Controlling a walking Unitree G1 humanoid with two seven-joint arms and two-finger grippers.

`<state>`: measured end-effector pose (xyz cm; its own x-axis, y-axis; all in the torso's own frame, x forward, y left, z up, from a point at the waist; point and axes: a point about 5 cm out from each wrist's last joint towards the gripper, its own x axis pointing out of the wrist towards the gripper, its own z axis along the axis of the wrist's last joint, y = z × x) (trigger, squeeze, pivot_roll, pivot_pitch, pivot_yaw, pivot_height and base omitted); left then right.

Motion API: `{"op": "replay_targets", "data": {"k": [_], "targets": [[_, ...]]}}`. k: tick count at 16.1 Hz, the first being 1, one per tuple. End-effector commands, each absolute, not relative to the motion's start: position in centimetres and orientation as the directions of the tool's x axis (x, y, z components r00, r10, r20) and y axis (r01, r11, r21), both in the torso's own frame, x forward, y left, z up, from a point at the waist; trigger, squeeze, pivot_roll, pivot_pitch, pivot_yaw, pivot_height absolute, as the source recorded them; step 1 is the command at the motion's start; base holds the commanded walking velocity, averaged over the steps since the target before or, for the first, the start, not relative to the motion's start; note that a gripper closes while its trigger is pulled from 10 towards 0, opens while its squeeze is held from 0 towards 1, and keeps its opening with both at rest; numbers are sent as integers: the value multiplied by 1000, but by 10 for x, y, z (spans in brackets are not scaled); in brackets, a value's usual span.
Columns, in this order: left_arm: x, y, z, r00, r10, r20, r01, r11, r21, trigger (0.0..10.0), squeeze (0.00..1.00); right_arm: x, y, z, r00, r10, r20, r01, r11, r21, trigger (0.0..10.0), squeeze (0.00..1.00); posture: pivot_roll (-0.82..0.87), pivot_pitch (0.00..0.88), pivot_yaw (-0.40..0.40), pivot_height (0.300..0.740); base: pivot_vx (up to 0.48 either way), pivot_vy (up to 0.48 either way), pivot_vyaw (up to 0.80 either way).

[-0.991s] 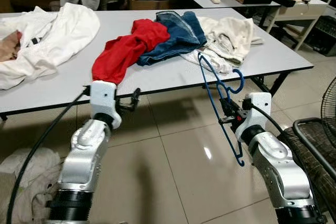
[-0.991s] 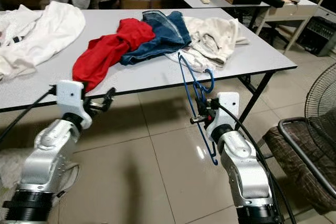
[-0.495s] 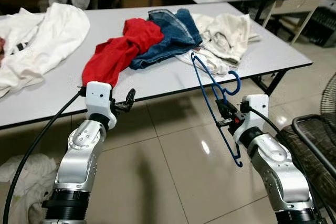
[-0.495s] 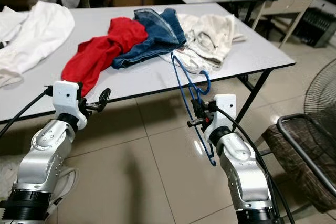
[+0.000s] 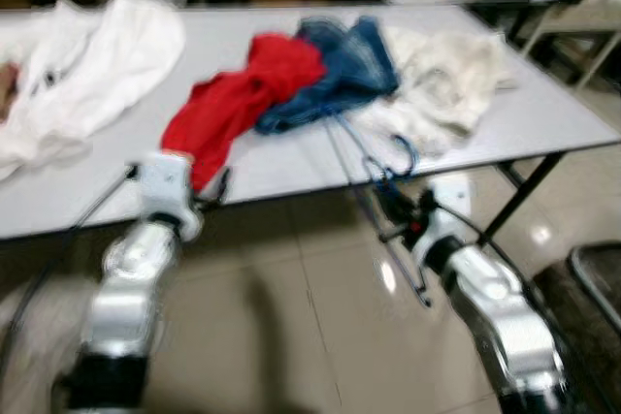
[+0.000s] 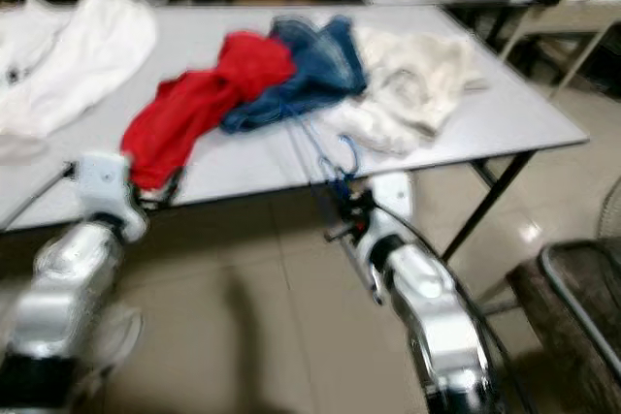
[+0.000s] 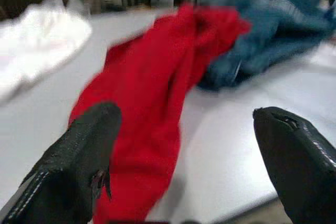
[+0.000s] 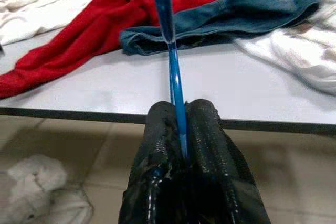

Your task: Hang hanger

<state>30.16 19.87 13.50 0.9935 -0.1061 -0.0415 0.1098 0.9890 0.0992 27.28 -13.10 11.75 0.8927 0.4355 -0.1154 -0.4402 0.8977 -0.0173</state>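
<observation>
The right hand (image 8: 181,129) is clenched on a blue wire hanger (image 5: 374,176), its two black fingers (image 8: 160,135) pressed together with the thin blue rod pinched between them. The hanger is held off the floor just in front of the near edge of the grey bench (image 5: 291,167) — its hook (image 5: 403,154) sits level with the bench edge, its upper rod reaches up over the bench top toward the clothes, and its lower end hangs down past the hand in front of the tiled floor (image 5: 291,336).

The head views are blurred, so fine detail is lost. On the bench, near its near edge, a red garment (image 5: 238,99) trails down toward the left hand (image 7: 184,150); touching it, further along the bench toward the robot's right, lies a blue denim piece (image 5: 340,70), and beside that a cream garment (image 5: 446,84). A white garment (image 5: 82,70) lies well apart from them, toward the bench's left end.

The left hand is released — its two black fingers (image 7: 79,161) stand wide apart, held just before the bench edge and pointing at the hanging end of the red garment without touching it.

Beyond the bench's right end stands a second pale table (image 5: 582,16), and below the bench's right end, near the floor, a dark framed seat (image 6: 582,288) shows.
</observation>
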Motion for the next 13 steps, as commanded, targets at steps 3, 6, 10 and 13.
{"op": "replay_targets", "data": {"k": [3, 6, 10, 13], "targets": [[301, 192, 132, 989, -138, -51, 142, 987, 80, 10000, 0, 270, -135, 115, 886, 440, -144, -455, 886, -88, 10000, 0, -69, 0, -65, 740, 305, 0, 235], [305, 189, 135, 987, -156, -48, 160, 983, 91, 10000, 0, 271, -137, 115, 891, 431, -140, -446, 890, -99, 10000, 0, -63, 0, -54, 740, 303, 0, 319], [302, 194, 133, 987, -148, -59, 153, 983, 98, 10000, 0, 269, -135, 113, 883, 447, -146, -462, 882, -96, 10000, 0, -62, 0, -63, 740, 299, 0, 0], [301, 208, 129, 969, -210, -128, 230, 959, 167, 10000, 0, 273, -134, 112, 889, 433, -150, -442, 896, -32, 10000, 0, -49, 0, -60, 740, 85, 0, 0]]}}
